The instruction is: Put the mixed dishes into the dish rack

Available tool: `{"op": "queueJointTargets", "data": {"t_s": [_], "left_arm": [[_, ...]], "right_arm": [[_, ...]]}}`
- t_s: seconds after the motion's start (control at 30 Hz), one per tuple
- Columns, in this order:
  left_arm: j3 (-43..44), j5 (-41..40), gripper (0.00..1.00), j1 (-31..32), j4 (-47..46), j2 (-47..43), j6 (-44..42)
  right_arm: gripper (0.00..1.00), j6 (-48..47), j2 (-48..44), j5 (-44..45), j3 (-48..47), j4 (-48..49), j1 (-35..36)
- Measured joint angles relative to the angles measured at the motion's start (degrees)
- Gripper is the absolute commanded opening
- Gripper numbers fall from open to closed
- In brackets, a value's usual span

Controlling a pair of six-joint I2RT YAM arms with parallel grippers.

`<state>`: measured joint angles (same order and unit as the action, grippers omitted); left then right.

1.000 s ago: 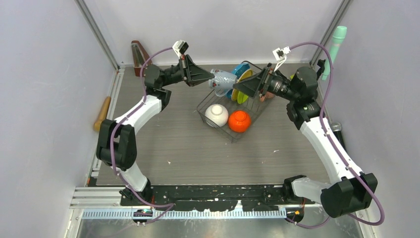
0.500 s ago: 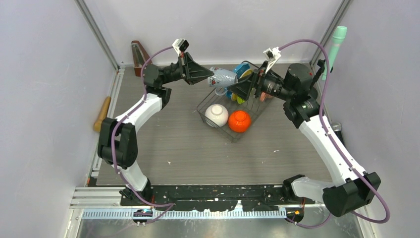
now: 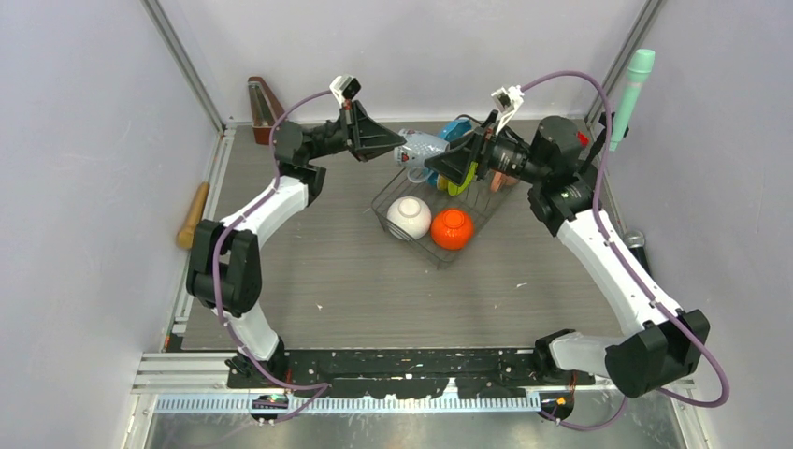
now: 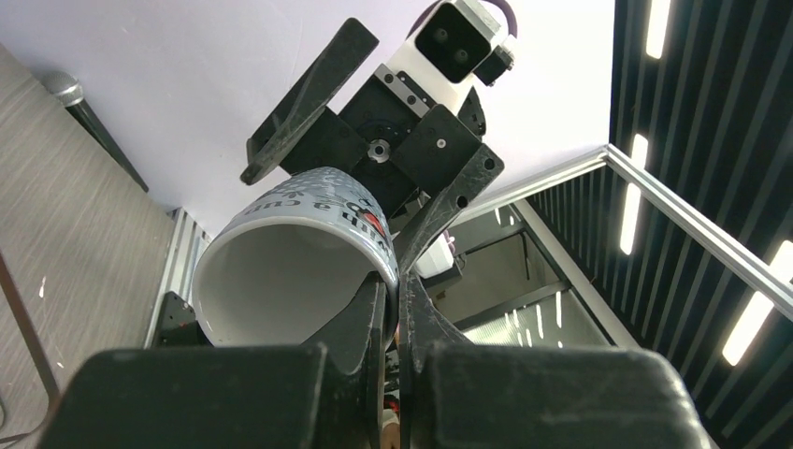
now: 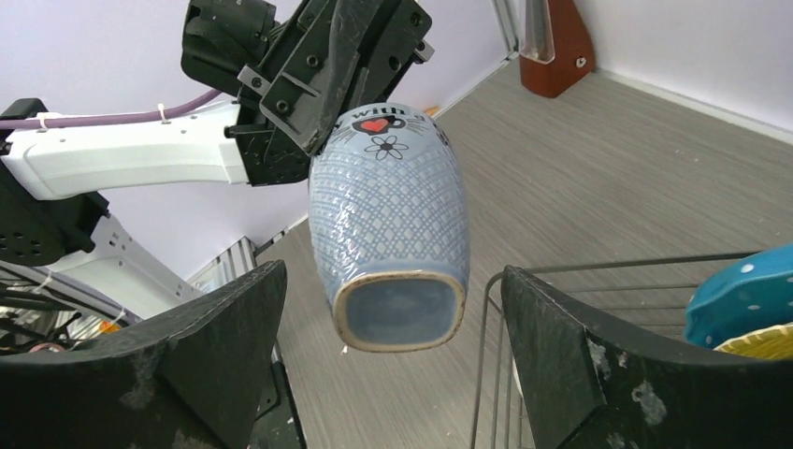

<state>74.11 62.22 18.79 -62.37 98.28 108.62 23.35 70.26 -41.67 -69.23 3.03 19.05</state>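
In near end of dish rack [image 3: 425, 253]: white bowl [image 3: 409, 217], small orange bowl [image 3: 452, 228]. Above far-left rim: pale mug [image 5: 388, 215] on its side, rim pinched in left gripper [image 4: 393, 309]. Right gripper [image 3: 435, 168] spread wide astride mug base, not touching.

- Robot lab test cell: plain pale walls [image 3: 75, 187] box in a grey wood-grain counter [image 3: 355, 281].
- Aluminium rail [image 3: 374, 404] at the bottom edge, robot arms [image 3: 608, 262] bolted there.
- Strip lights [image 4: 634, 192] between black ceiling slats [image 4: 692, 94].
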Motion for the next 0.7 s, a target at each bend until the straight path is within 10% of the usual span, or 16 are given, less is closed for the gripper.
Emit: {"op": "queueJointTargets", "data": {"t_s": [0.2, 0.37, 0.47, 0.7], "left_arm": [[0.0, 0.0, 0.0, 0.2, 0.0, 0.6, 0.5], [0.0, 0.1, 0.0, 0.3, 0.0, 0.7, 0.5], [0.4, 0.2, 0.17, 0.1, 0.0, 0.9, 0.9], [0.1, 0.0, 0.58, 0.2, 3.9, 0.6, -5.3]], "right_arm": [[0.82, 0.6, 2.4, -1.3, 0.0, 0.1, 0.4], [0.37, 1.2, 2.6, -1.8, 0.0, 0.9, 0.7], [0.05, 1.5, 2.8, -2.0, -0.1, 0.9, 0.7], [0.0, 1.2, 2.7, 0.9, -0.3, -3.7, 1.0]]}}
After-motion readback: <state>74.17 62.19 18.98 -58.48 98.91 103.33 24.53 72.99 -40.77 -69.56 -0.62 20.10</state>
